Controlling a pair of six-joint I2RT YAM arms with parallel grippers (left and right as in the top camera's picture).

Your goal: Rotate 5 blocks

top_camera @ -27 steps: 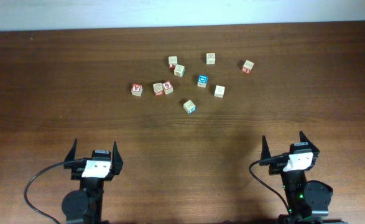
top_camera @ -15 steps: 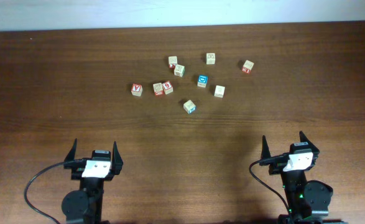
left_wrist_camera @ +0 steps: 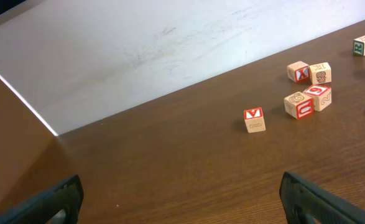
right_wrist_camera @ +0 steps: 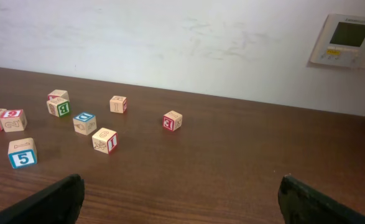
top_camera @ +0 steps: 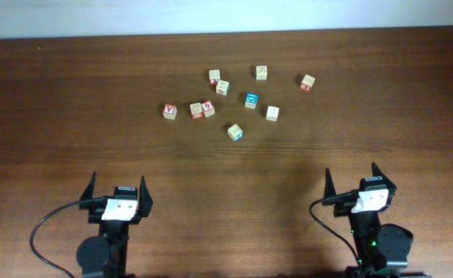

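Nothing has moved: pale blocks (top_camera: pixel 251 100) (red, blue faces) lie scattered.

A dark brown wooden table (top_camera: pixel 72 93) with a visible grain fills the view and runs back to a pale, scuffed wall (left_wrist_camera: pixel 170 43). A small pale wooden cube (top_camera: pixel 169 111) sits flat on the table's far half, left of centre, its red "V" face up. A white panel (right_wrist_camera: pixel 347 41) with a small greenish screen hangs on the wall at the right.

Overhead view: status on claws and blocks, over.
Left claw open, empty. Right claw open, empty. Blocks loose on the table ahead of both claws, blue D block among them, none touched. Nothing between claws and blocks.
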